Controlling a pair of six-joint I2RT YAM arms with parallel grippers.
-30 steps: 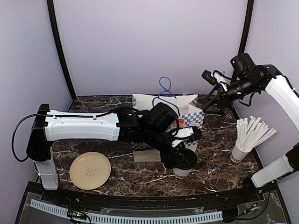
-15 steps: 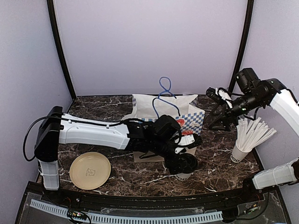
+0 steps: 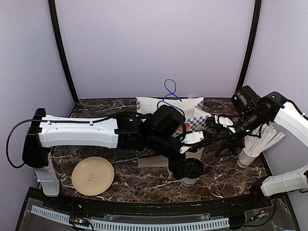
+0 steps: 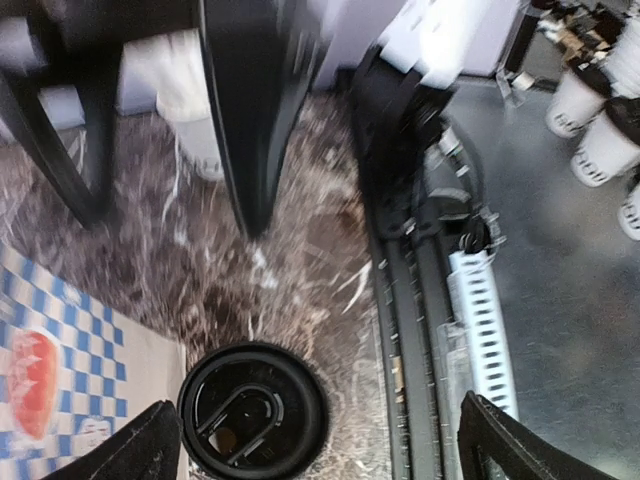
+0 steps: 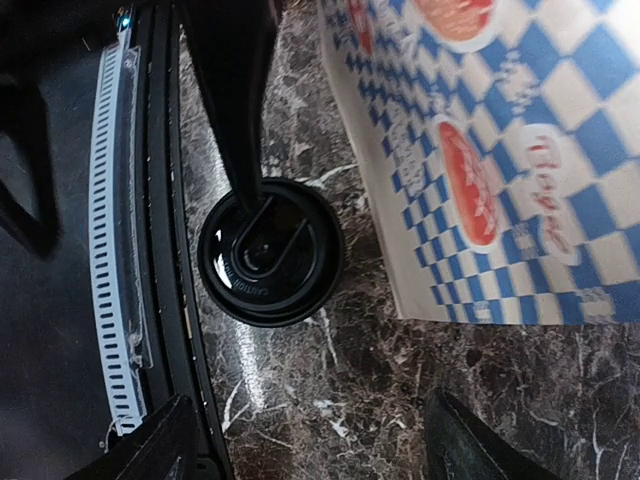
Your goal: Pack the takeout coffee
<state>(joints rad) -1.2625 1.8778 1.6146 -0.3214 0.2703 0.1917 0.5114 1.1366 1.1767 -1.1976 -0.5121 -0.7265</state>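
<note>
Dark veined marble covers the table (image 3: 144, 185) between lilac walls, and a blue-checked paper bag (image 3: 190, 120) stands at its middle in the overhead view. Just in front of the bag stands the coffee cup (image 3: 188, 173), white paper under a black lid. The left gripper (image 3: 193, 141) hangs over it and the right gripper (image 3: 219, 134) reaches in from the bag's right side; their fingers overlap here, and the left gripper hides much of the cup's lid. A cup of sticks (image 3: 250, 153) stands well right of the bag, and a tan plate (image 3: 93, 176) lies well to its left. From the left wrist, the lid (image 4: 252, 410) sits beside the bag's corner, between fingers (image 4: 130, 450) spread wide and gripping nothing; blurred dark shapes fill the top of this view. From the right wrist, the lid lies just off the bag's edge, that gripper's jaws are parted and empty, and a dark finger crosses the lid's rim. The cup looks light, thin-walled and easily crushed, so a gentle hold on the wall below the lid, kept upright, seems safest. Whether it is full cannot be told.
</note>
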